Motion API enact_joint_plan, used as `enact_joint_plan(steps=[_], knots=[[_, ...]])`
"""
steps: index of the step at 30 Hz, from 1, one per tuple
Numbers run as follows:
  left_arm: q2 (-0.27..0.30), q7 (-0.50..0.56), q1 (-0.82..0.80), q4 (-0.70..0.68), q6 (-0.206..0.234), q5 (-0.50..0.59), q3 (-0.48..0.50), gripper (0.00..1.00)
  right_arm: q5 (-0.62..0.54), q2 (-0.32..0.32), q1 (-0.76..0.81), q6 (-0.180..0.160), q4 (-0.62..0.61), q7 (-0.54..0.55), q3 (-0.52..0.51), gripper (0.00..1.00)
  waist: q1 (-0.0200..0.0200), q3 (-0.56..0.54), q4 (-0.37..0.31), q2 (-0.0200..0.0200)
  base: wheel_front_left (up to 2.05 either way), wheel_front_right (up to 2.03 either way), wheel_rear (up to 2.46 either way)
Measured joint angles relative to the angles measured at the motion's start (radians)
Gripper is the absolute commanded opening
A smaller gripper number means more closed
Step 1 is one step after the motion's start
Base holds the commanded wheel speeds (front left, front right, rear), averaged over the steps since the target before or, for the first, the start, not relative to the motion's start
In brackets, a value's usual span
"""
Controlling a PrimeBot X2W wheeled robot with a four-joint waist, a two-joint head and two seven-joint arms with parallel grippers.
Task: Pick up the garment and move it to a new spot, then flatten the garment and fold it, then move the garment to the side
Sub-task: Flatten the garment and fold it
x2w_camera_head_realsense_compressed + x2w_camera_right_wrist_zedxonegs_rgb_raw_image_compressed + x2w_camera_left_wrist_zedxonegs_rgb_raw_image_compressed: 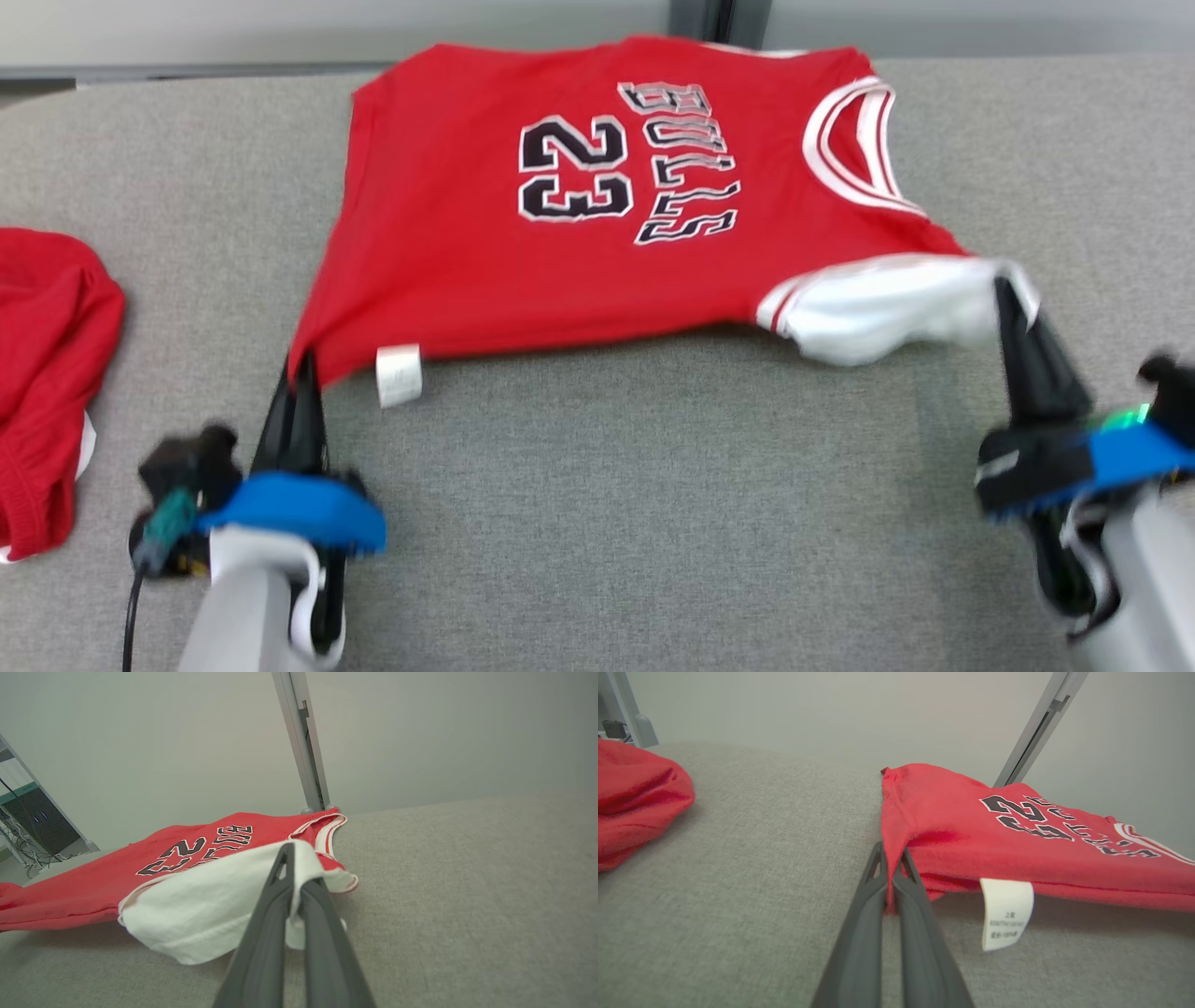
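Jersey (448, 205), near edge seemingly aloft, in fingers (294, 420)

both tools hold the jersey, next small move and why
Probably pull both back and lower them: left tool and right tool are shut on the raised near edge of the jersey, its far edge at the back of the grey surface.

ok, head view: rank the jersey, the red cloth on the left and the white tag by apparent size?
1. jersey
2. red cloth, cut off by the picture's edge, so its full size is unsure
3. white tag
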Motion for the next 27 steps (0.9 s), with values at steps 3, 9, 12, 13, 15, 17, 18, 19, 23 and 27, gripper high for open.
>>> enact_joint_plan(steps=[3, 9, 12, 13, 15, 17, 18, 19, 23, 27], knots=[[-0.008, 0.000, 0.106, -0.018, -0.003, -0.012, 0.027, 0.00, 0.015, 0.021, 0.122, 0.000, -0.005, 0.000, 0.008, 0.00, -0.0001, -0.030, -0.004, 0.0000, 0.00, 0.00, 0.00], [-0.012, 0.000, 0.266, -0.036, -0.004, -0.070, 0.024, 0.00, 0.029, 0.049, 0.276, 0.000, 0.006, 0.000, 0.012, 0.00, -0.0003, -0.104, -0.011, 0.0000, 0.00, 0.00, 0.00], [-0.012, 0.000, 0.320, -0.046, -0.004, -0.068, 0.016, 0.00, 0.042, 0.061, 0.342, 0.000, 0.008, 0.000, 0.000, 0.00, -0.0003, -0.146, -0.007, 0.0000, 0.00, 0.00, 0.00], [-0.012, 0.000, 0.339, -0.050, -0.004, -0.066, 0.013, 0.00, 0.044, 0.064, 0.364, 0.000, 0.007, 0.000, -0.001, 0.00, -0.0003, -0.160, -0.005, 0.0000, 0.00, 0.00, 0.00], [-0.012, 0.000, 0.375, -0.056, -0.004, -0.059, 0.003, 0.00, 0.050, 0.067, 0.409, 0.000, 0.005, 0.000, 0.002, 0.00, -0.0003, -0.189, 0.000, 0.0000, 0.00, 0.00, 0.00], [-0.012, 0.000, 0.412, -0.063, -0.004, -0.059, -0.006, 0.00, 0.060, 0.068, 0.458, 0.000, -0.002, 0.000, 0.009, 0.00, -0.0003, -0.218, 0.005, 0.0000, 0.00, 0.00, 0.00], [-0.012, 0.000, 0.431, -0.067, -0.004, -0.058, -0.008, 0.00, 0.064, 0.067, 0.484, 0.000, -0.004, 0.000, 0.013, 0.00, -0.0003, -0.233, 0.007, 0.0000, 0.00, 0.00, 0.00], [-0.012, 0.000, 0.451, -0.070, -0.004, -0.055, -0.010, 0.00, 0.068, 0.067, 0.508, 0.000, -0.007, 0.000, 0.018, 0.00, -0.0003, -0.246, 0.008, 0.0000, 0.00, 0.00, 0.00], [-0.012, 0.000, 0.521, -0.088, -0.002, -0.050, -0.015, 0.00, 0.079, 0.058, 0.591, 0.000, -0.027, 0.000, 0.027, 0.00, -0.0003, -0.289, 0.007, 0.0000, 0.00, 0.00, 0.00], [-0.011, 0.000, 0.552, -0.121, 0.002, -0.044, -0.015, 0.00, 0.080, 0.055, 0.629, 0.000, -0.058, 0.000, 0.022, 0.00, -0.0003, -0.307, 0.004, 0.0000, 0.00, 0.00, 0.00]])
